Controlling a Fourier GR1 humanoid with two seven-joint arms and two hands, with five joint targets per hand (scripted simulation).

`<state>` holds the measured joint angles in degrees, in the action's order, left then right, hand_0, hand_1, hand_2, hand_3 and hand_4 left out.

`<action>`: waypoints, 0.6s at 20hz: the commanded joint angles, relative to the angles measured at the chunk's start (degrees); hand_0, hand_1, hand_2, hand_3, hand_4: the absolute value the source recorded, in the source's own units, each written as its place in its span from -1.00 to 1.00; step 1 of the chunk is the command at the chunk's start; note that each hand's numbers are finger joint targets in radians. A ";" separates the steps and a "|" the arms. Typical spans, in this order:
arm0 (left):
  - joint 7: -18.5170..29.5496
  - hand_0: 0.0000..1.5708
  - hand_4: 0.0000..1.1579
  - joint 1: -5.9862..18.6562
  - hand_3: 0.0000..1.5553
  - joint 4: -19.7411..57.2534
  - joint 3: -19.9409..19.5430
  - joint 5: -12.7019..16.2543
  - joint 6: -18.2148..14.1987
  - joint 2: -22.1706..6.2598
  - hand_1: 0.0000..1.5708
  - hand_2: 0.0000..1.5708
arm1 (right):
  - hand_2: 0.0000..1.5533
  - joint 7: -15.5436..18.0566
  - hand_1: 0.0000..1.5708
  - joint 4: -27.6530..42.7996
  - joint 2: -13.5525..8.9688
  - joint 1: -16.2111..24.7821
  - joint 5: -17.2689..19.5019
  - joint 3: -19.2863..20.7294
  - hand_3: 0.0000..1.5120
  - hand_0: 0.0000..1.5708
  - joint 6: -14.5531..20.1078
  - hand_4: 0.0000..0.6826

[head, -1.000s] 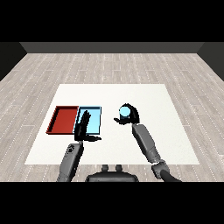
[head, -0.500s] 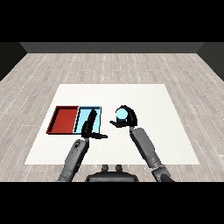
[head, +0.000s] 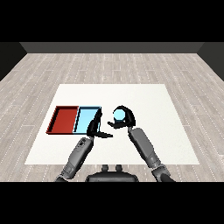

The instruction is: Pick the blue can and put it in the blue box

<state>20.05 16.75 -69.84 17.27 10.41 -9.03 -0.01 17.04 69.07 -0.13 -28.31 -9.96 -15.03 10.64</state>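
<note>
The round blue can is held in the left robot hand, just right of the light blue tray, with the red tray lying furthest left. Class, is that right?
Not quite. The head view shows the round blue can held in the right robot hand, not the left. The rest stands: it is just right of the light blue tray, and the red tray lies furthest left.

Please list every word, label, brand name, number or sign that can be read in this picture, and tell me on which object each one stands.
There is no readable text in this view.
Blue can, held in the right hand: no label or print can be made out on it.
Red tray and light blue tray: plain, no marks.
White table: no writing.
Left hand and both forearms: no markings visible.
</note>
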 commanded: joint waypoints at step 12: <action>1.00 -1.00 -1.00 3.96 -1.00 6.35 7.76 5.78 -6.26 0.01 -1.00 -1.00 | 0.87 -0.95 0.78 2.67 0.12 0.17 -0.90 -3.88 0.87 0.78 -0.37 0.98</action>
<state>20.74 21.68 -62.99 21.97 14.64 -12.71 0.00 17.62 70.34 -0.14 -28.11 -10.99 -18.03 10.47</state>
